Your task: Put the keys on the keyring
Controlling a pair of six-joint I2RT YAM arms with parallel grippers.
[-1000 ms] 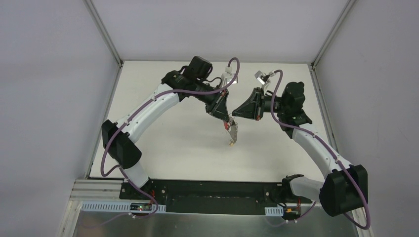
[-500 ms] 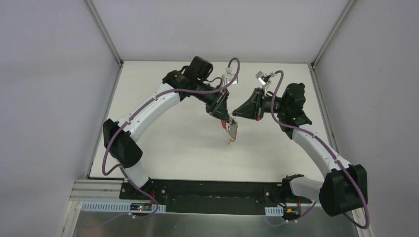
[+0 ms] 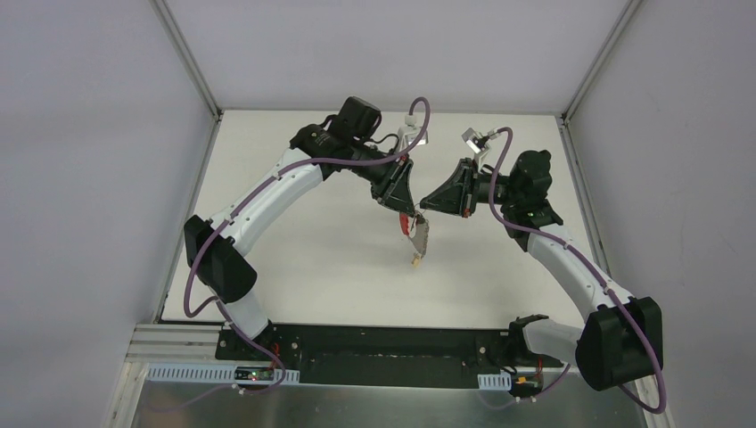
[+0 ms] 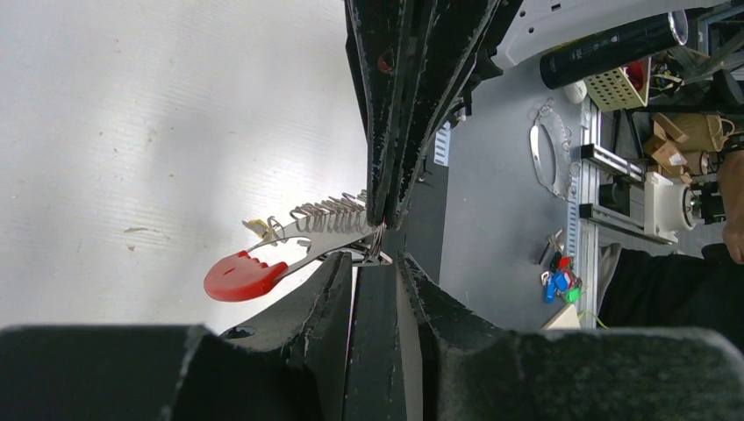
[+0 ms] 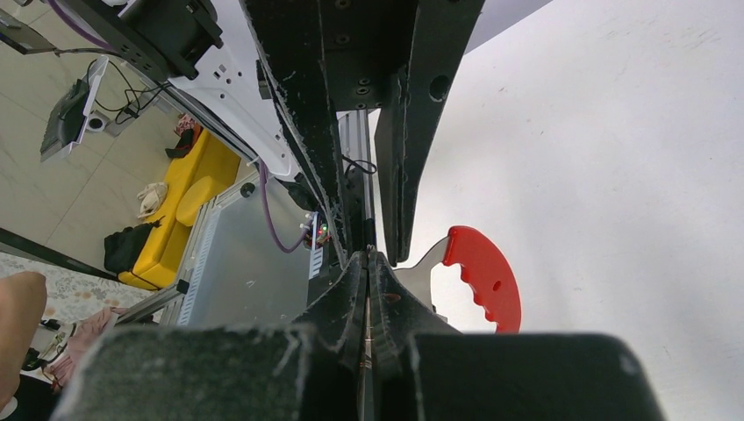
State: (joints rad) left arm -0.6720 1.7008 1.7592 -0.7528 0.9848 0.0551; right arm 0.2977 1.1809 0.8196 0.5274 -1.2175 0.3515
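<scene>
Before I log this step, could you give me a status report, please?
Left gripper open at the keyring. Right gripper shut on the keyring, which is dangling. Keyring in plain view. Nothing in the way.

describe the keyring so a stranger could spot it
Above the white table, the left gripper and right gripper meet tip to tip. Just below hangs a flat silver metal keyring with a row of wire loops, the only shiny thing there, with a curved red handle.

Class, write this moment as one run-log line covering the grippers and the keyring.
keyring: hanging above table | right gripper: shut on keyring | left gripper: open, beside keyring
</scene>
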